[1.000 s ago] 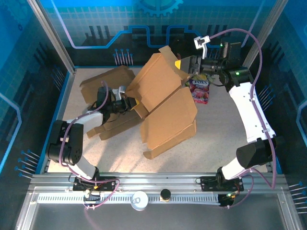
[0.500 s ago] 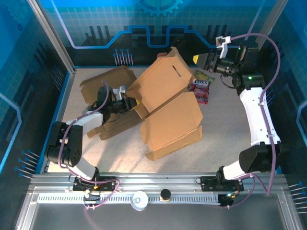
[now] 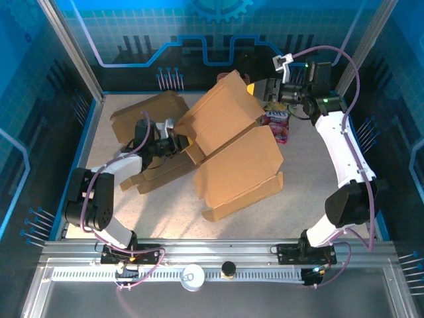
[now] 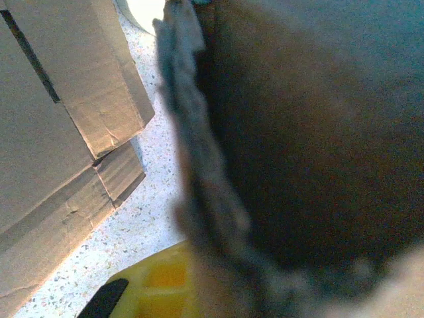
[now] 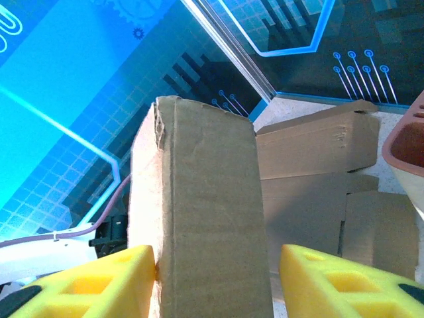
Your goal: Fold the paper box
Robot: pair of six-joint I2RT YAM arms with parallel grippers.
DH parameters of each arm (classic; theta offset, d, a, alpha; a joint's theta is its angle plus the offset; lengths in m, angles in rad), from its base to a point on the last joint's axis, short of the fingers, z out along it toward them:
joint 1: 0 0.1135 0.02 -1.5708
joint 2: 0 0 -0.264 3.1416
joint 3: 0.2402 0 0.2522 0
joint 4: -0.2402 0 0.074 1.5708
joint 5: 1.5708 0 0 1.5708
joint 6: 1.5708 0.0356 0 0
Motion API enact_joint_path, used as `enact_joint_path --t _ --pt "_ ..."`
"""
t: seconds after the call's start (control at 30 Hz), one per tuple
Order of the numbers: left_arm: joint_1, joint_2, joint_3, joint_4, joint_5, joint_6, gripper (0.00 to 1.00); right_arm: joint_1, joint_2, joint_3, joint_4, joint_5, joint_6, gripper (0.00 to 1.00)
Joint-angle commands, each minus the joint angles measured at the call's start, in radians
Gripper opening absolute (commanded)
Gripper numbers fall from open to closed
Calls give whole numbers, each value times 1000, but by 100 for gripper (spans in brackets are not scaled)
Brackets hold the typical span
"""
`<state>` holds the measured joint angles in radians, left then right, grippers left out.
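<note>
The brown cardboard box (image 3: 232,142) sprawls half-formed at the table's centre. The left gripper (image 3: 173,140), at its 9 o'clock, is clenched, apparently pinching a side panel. The right gripper (image 3: 256,89), at 1 o'clock, has its jaws parted around the raised top flap (image 5: 199,199) (one finger touching). It looks like the flap-folding step, and the next move would be pressing the flap down. A pink snack pouch (image 3: 278,127) at 2 o'clock crowds that side.
</note>
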<state>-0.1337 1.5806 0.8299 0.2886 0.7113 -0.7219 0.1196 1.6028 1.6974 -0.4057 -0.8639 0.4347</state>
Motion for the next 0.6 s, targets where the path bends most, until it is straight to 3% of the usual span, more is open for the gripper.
enact_joint_path --t 0.0,0.2,0.57 --pt "-5 -40 38 -9 18 27 0 19 -26 36 -76 53 -78 53" --pt "-7 -54 42 -33 10 37 0 89 -8 107 -247 248 -229 56" --pt "-23 -80 65 -126 -29 96 0 219 -44 129 -325 621 -371 61"
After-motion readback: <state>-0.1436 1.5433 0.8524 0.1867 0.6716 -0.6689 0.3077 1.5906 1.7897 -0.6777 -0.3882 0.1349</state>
